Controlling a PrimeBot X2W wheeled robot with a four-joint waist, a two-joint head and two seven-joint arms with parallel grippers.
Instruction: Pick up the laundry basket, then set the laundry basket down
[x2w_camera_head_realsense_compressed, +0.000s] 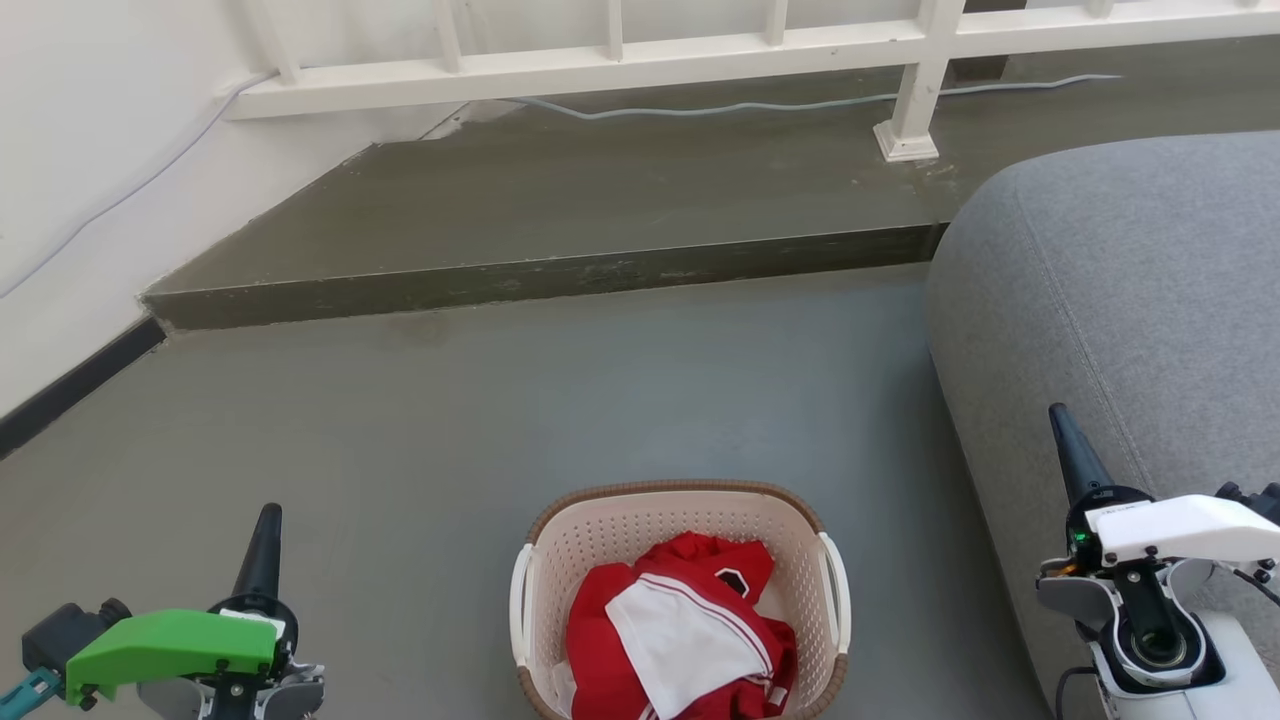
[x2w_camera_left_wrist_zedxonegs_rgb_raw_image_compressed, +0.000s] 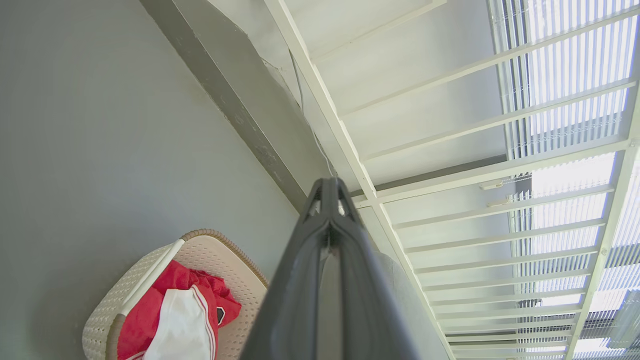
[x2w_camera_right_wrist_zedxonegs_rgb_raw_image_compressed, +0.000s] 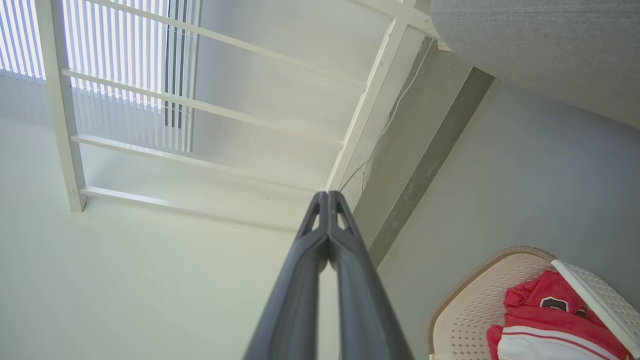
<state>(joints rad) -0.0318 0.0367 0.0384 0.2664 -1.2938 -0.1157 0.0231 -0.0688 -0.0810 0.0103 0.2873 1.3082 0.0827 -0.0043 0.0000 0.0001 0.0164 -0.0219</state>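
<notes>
The laundry basket (x2w_camera_head_realsense_compressed: 640, 525) stands on the grey floor at the bottom middle of the head view, cream and perforated with a brown rim and white side handles, holding red and white clothing. It also lies at the lower left of the left wrist view, laundry basket (x2w_camera_left_wrist_zedxonegs_rgb_raw_image_compressed: 210, 250), and at the lower right of the right wrist view, laundry basket (x2w_camera_right_wrist_zedxonegs_rgb_raw_image_compressed: 475, 295). My left gripper (x2w_camera_head_realsense_compressed: 268, 520) is raised to the basket's left, shut with nothing in it, apart from the basket. To the basket's right, my right gripper (x2w_camera_head_realsense_compressed: 1058, 420) is shut and empty beside the sofa.
A grey sofa (x2w_camera_head_realsense_compressed: 1130, 300) fills the right side, close to my right arm. A raised concrete step (x2w_camera_head_realsense_compressed: 560, 275) crosses the floor ahead, with a white railing (x2w_camera_head_realsense_compressed: 600, 60) and a cable behind it. A white wall (x2w_camera_head_realsense_compressed: 90, 130) runs along the left.
</notes>
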